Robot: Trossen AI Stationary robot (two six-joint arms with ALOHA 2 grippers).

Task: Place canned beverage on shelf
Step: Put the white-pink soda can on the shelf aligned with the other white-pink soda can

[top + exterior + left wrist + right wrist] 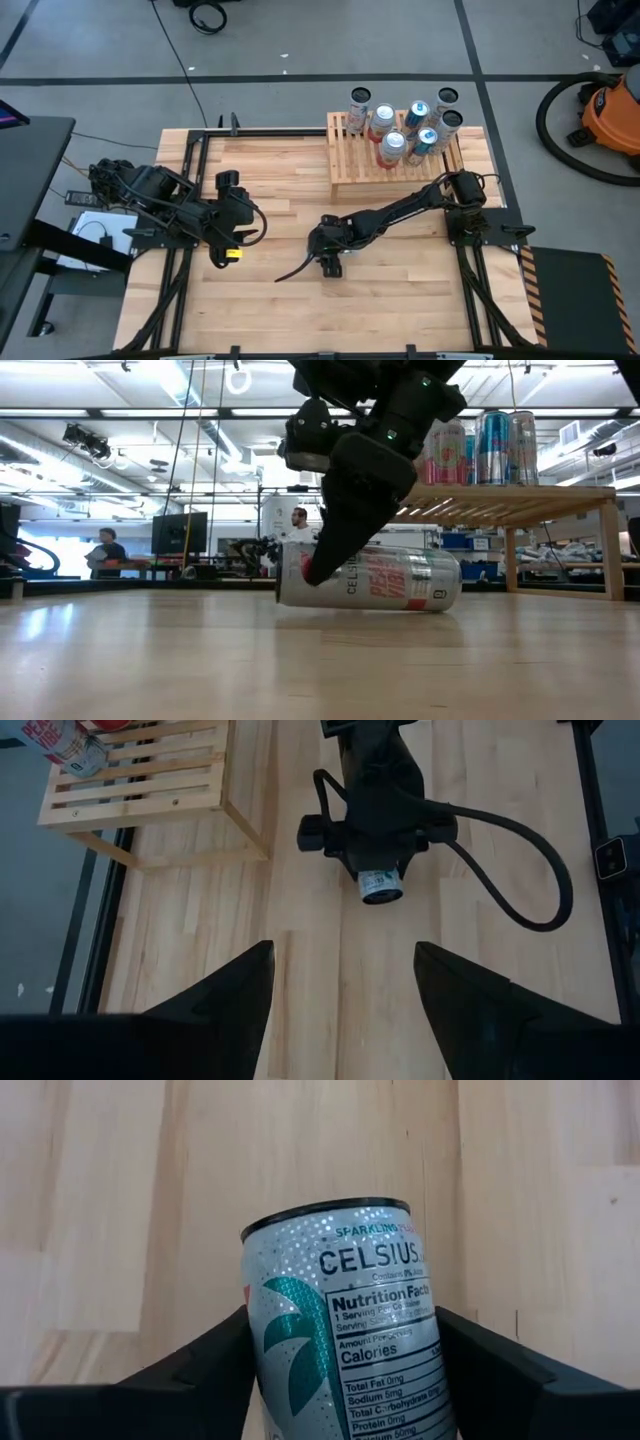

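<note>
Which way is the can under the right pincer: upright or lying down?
Lying on its side. The Celsius can rests lengthwise on the table; the right pincer straddles it.

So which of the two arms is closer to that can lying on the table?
The right. The right gripper straddles the lying can, one finger on each side. The left gripper is well off to the can's left, fingers apart around nothing.
</note>
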